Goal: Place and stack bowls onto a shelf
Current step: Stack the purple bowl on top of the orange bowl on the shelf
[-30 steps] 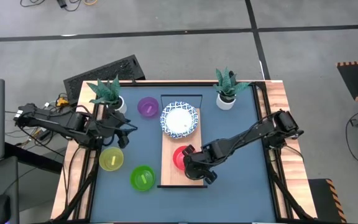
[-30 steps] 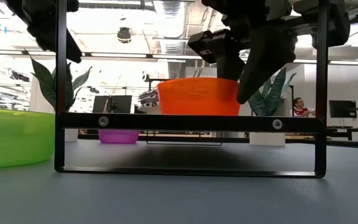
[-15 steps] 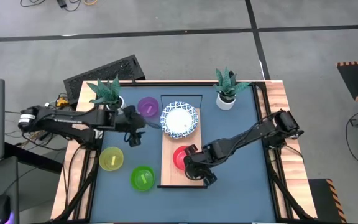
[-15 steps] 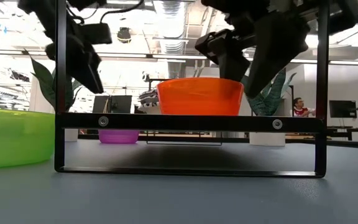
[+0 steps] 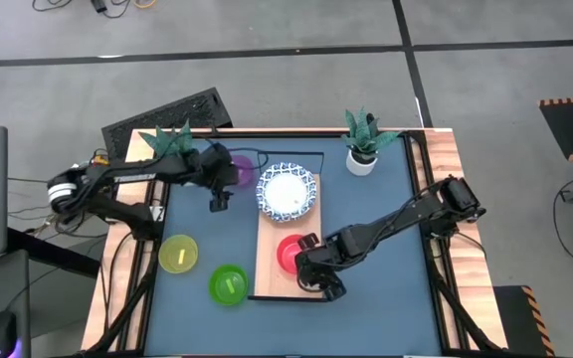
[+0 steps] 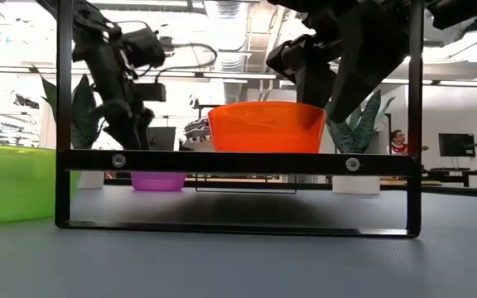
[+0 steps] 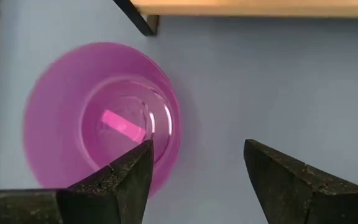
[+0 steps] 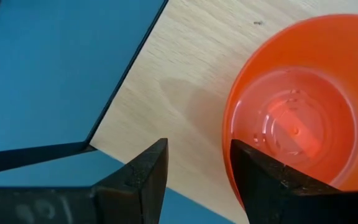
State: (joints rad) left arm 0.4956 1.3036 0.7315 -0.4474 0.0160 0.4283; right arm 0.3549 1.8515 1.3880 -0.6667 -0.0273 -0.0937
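The red bowl (image 5: 287, 251) stands on its base on the light-wood shelf (image 5: 270, 231), near the shelf's near end. A white bowl with a blue-patterned rim (image 5: 288, 192) sits on the far end. My right gripper (image 8: 197, 171) is open at the red bowl's rim (image 8: 229, 134): one finger is over the bowl, the other over the plank. It also shows in the low view (image 6: 325, 91). My left gripper (image 7: 197, 177) is open above the purple bowl (image 7: 98, 118), which stands on the blue tabletop left of the shelf (image 5: 239, 171). The yellow bowl (image 5: 178, 254) and the green bowl (image 5: 229, 284) stand on the table at the near left. My right gripper's fingers stand on either side of the red bowl's wall, on the bowl's near right side, coming from above. I cannot tell whether either finger touches the rim. The bowl stands upright on the plank.
Two white pots with green plants stand at the table's far corners (image 5: 363, 159) (image 5: 174, 149). The shelf sits on a black frame (image 6: 238, 162) that stands close in the low view. The green bowl (image 6: 15, 182) fills that view's left side. Bare blue tabletop lies right of the shelf.
My left gripper has moved a little toward the far right, to above the purple bowl. My right gripper's fingers have spread apart at the red bowl's rim. The shelf's near end has shifted slightly toward the table's left.
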